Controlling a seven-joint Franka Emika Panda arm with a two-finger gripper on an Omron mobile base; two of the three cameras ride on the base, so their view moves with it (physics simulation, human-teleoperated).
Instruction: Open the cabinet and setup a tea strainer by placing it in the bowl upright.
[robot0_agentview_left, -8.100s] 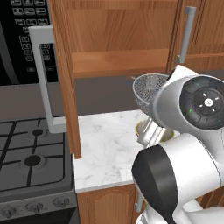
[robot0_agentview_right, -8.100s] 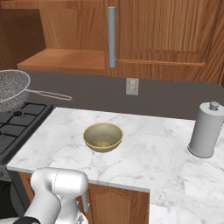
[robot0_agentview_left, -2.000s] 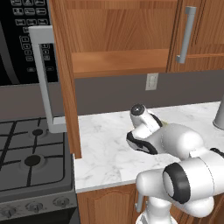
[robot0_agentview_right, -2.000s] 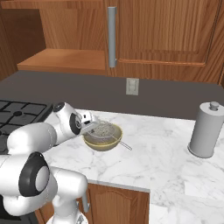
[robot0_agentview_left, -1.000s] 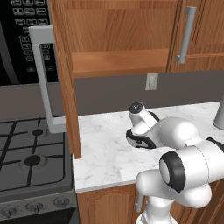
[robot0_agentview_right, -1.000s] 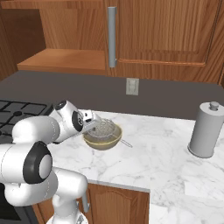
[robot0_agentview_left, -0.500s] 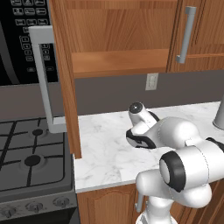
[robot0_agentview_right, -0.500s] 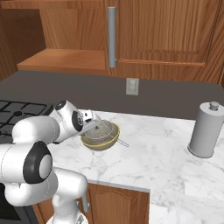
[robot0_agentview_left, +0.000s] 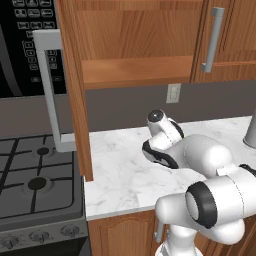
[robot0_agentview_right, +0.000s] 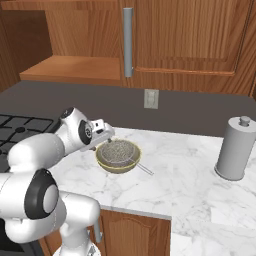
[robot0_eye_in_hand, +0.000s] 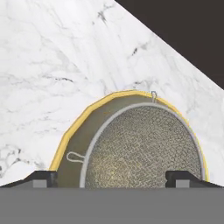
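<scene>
Hand view: the tea strainer (robot0_eye_in_hand: 144, 148) is seen seated in the bowl (robot0_eye_in_hand: 72, 142), its mesh basket facing up and its rim lying just inside the bowl's olive-gold rim. The two dark fingertips of the gripper (robot0_eye_in_hand: 111, 177) are spread wide, one at each side of the strainer, and nothing is held between the jaws. The bowl rests on the white marble bench (robot0_eye_in_hand: 52, 65).

From the right base view, the bowl (robot0_agentview_right: 107, 162) is found near the middle of the bench (robot0_agentview_right: 185, 185), with the strainer (robot0_agentview_right: 119, 150) inside it and the thin wire handle reaching out to the right over the rim. The gripper (robot0_agentview_right: 106, 133) is held just left of and above the bowl. A grey canister (robot0_agentview_right: 235, 149) stands well apart at the right. The cabinet (robot0_agentview_left: 75, 90) is shown open in the left base view, its door swung toward the near side.
</scene>
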